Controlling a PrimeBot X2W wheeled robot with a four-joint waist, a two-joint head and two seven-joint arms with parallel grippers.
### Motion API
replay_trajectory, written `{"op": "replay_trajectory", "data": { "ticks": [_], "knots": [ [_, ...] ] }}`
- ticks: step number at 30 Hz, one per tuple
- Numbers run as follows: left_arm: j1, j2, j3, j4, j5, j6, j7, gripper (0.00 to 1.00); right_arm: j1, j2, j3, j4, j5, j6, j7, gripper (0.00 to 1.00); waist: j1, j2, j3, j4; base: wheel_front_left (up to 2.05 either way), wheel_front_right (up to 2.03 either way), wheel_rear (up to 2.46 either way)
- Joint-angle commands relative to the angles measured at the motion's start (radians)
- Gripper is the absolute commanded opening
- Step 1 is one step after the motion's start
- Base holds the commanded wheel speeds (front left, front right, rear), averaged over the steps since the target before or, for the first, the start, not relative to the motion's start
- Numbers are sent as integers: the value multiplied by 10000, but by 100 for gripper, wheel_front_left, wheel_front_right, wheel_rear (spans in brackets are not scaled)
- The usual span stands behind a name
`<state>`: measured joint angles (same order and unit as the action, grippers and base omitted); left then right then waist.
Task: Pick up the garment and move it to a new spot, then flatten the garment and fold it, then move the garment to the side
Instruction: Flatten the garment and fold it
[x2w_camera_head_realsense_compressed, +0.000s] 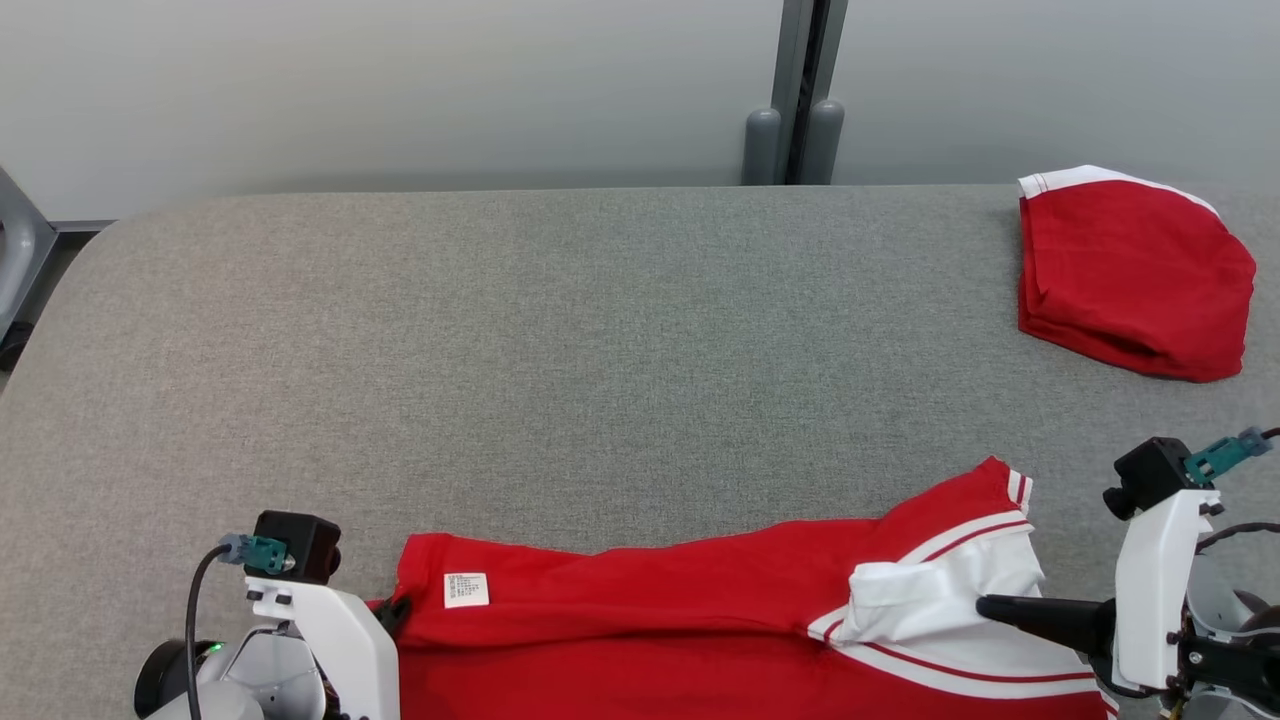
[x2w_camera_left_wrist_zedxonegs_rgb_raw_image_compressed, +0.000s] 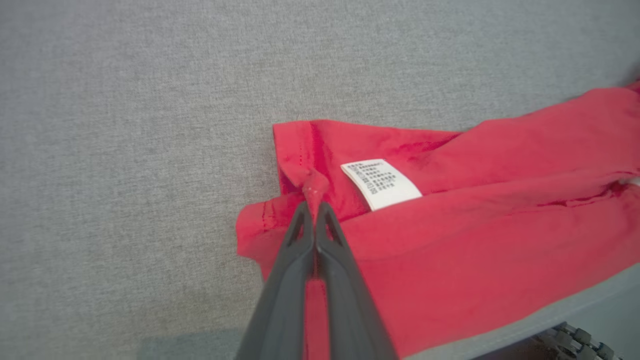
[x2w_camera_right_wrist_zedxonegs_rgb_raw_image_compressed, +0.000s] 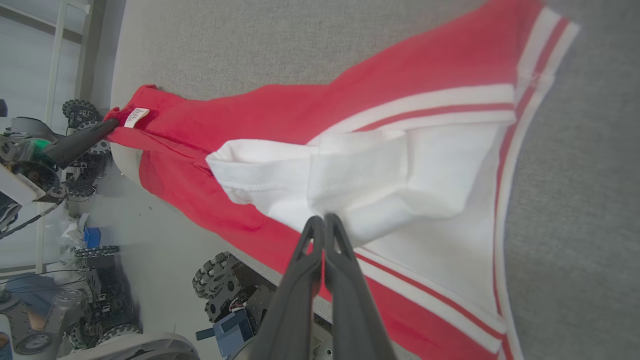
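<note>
Left gripper (x2w_camera_left_wrist_zedxonegs_rgb_raw_image_compressed: 314, 204) clamped shut on garment (x2w_camera_head_realsense_compressed: 650, 600) at its red labelled corner, right gripper (x2w_camera_right_wrist_zedxonegs_rgb_raw_image_compressed: 324, 219) likewise on its white fold; long axis spans left-right between them along table (x2w_camera_head_realsense_compressed: 600, 350) near edge, partly overhanging.

Care label (x2w_camera_left_wrist_zedxonegs_rgb_raw_image_compressed: 381, 183): white tag on the red garment (x2w_camera_left_wrist_zedxonegs_rgb_raw_image_compressed: 500, 225), several rows of tiny dark print
Readable words: none, print too small to make out
</note>
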<state>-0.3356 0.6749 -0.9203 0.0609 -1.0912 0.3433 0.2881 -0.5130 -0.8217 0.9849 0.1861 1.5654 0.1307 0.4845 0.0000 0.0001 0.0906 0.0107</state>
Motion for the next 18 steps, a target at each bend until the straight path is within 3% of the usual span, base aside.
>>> {"op": "replay_trajectory", "data": {
  "ticks": [1, 2, 3, 4, 5, 6, 7, 18],
  "knots": [
    [120, 11, -4, 13, -92, 56, 92, 5, 160, 27, 21, 32, 14, 4, -69, 42, 0, -1, 3, -1, 0, 0, 0],
    [147, 27, -29, 7, -115, 77, 165, 22, 177, 39, 16, 37, 26, 4, -96, 64, 0, -1, 3, -2, 0, 0, 0],
    [151, 46, -42, -12, -148, 81, 204, 39, 224, 47, 5, 42, 42, 4, -136, 100, 0, -1, 4, -2, 0, 0, 0],
    [157, 63, -35, -36, -158, 84, 227, 45, 275, 55, -10, 54, 61, 4, -153, 100, 0, -1, 4, -4, 0, 0, 0],
    [171, 70, -20, -55, -165, 97, 204, 84, 329, 62, -12, 59, 71, 4, -208, 100, 0, -1, 0, -5, 0, 0, 0],
    [171, 70, -20, -55, -165, 97, 204, 84, 329, 62, -12, 59, 71, 4, -208, 100, 0, -1, 0, -5, 0, 0, 0],
    [198, 77, -9, -66, -175, 113, 194, 100, 375, 66, -6, 55, 81, 4, -231, 100, 0, -1, -10, -7, 0, 0, 0],
    [585, 459, 167, -515, -242, 664, 126, 100, 1143, -435, -69, -532, 305, 4, -794, 100, 0, -1, -369, -40, 0, 0, 0]
  ]
}}
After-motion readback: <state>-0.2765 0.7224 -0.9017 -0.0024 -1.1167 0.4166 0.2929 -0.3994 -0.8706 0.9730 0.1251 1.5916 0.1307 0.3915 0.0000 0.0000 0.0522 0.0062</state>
